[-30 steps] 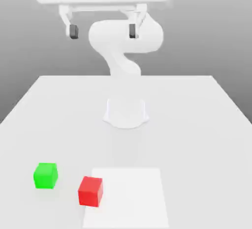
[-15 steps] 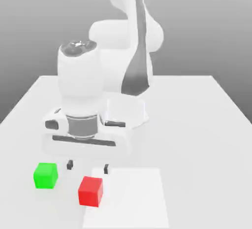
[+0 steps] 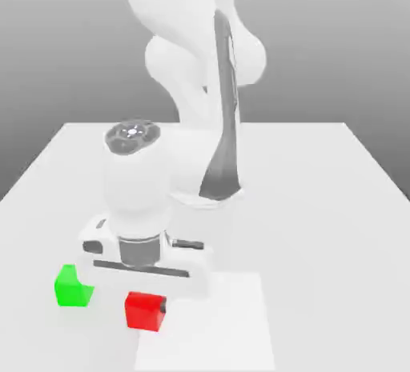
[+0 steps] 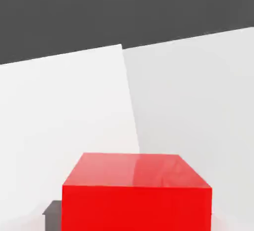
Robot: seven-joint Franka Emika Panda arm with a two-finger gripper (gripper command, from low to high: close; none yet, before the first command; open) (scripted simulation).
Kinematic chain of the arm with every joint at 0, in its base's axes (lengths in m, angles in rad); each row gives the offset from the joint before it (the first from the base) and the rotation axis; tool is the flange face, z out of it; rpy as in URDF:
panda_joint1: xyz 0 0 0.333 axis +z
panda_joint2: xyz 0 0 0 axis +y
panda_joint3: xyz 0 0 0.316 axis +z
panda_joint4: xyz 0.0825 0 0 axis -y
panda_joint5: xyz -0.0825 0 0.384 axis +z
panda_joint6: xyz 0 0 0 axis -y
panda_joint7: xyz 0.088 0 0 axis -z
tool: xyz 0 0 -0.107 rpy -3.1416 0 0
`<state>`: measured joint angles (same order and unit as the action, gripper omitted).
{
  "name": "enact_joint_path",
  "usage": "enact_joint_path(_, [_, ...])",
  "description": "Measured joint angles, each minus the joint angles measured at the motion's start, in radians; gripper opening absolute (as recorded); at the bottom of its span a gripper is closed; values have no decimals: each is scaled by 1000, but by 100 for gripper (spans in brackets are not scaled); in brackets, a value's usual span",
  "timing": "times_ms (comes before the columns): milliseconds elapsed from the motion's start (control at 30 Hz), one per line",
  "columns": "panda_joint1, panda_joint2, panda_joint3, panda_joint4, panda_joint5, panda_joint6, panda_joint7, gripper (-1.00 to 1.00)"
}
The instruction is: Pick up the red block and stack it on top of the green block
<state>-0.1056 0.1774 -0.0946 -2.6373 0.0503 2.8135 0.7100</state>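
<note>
Exterior view: arm bent forward and down over the near part of the white table, hand body low above the surface. Claw pointing straight down, directly over the red block; the hand's lower bar covers the block's top edge. A dark finger pad sits against the block's side on the exterior view's right. Claw clenched on the red block, fingers drawn in against its sides.

Red block held just off the table, at the edge of a paler square patch, on that patch's side toward the exterior view's left. Block sits square, not tilted.

Green block on the table, near the red block and on the exterior view's left of it, slightly farther back. The two are apart, not touching. Its upper corner on the right is hidden behind the hand.

Hand view: red block close up, glossy top face and front face visible. One dark finger pad beside the block's lower corner. Table surface and paler patch behind, meeting along a slanted seam
</note>
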Motion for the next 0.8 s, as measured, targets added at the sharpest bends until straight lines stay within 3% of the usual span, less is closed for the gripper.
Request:
enact_joint_path(100, [-23, -86, -24, -15, -23, -71, -11, -100])
enact_joint_path(367, [-245, -209, -135, -51, -65, -157, -200, -100])
enact_joint_path(567, [-284, -36, -83, -47, 30, 8, -294, -100])
enact_joint_path(600, [-289, -17, -76, -46, 41, 25, -303, 100])
enact_joint_path(800, [-290, -8, -73, -45, 47, 34, -307, 100])
